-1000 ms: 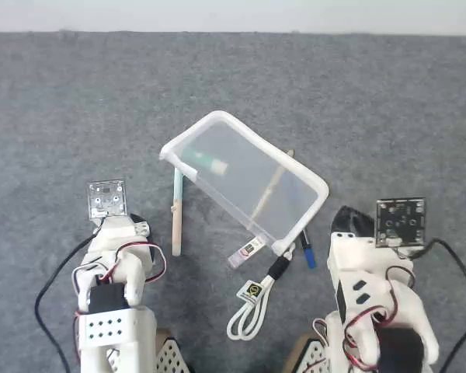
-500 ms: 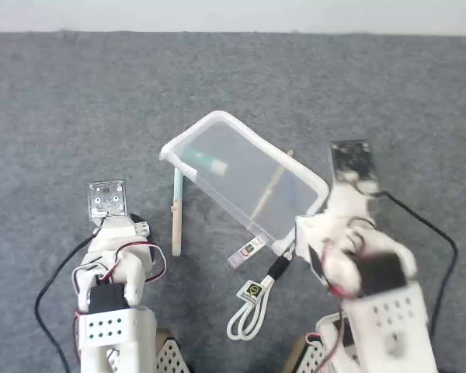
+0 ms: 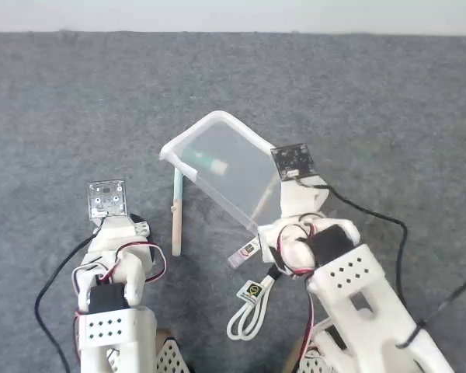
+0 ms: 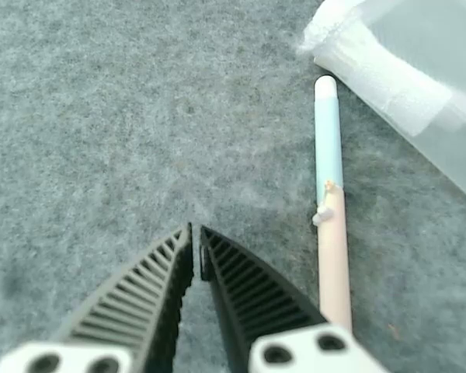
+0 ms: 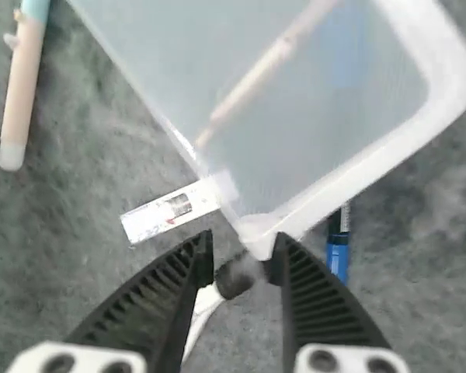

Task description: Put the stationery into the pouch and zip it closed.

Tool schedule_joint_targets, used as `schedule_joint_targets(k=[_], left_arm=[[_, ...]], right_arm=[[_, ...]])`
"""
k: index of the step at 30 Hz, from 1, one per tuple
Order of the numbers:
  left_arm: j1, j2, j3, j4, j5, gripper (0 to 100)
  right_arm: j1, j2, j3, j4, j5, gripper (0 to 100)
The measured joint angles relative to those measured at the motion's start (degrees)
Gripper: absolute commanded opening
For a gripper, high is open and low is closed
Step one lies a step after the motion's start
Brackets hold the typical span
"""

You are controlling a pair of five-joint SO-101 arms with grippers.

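Observation:
The translucent pouch (image 3: 221, 159) with a white border lies tilted at mid-table; a green-and-white item (image 3: 208, 162) and a thin wooden stick (image 3: 264, 200) show through it. A teal-and-beige pen (image 3: 176, 211) lies on the carpet just left of it. My right gripper (image 5: 243, 250) is open, its jaws straddling the pouch's near corner (image 5: 252, 237) and a dark cord end (image 5: 231, 278). A blue pen (image 5: 338, 252) lies beside that corner. My left gripper (image 4: 196, 235) is shut and empty above bare carpet, a short way from the pen (image 4: 330, 210) and the pouch's end (image 4: 373, 66).
A white label (image 3: 247, 250) lies by the pouch's near edge. A looped white cord with a tag (image 3: 248, 309) rests in front of it. Grey carpet spreads to the back and both sides. The right arm's body (image 3: 349, 287) covers the pouch's right end.
The right arm swung from the near right edge forward and left over the pouch's near corner, now hiding that corner and the blue pen from above. The left arm stayed still.

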Motion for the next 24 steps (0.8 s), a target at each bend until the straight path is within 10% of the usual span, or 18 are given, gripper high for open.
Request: schedule_joint_targets(k=[24], left_arm=[[0.00, 0.00, 0.00, 0.00, 0.00, 1]], right_arm=[[-2.99, 26.11, 0.97, -11.96, -7.65, 13.1]])
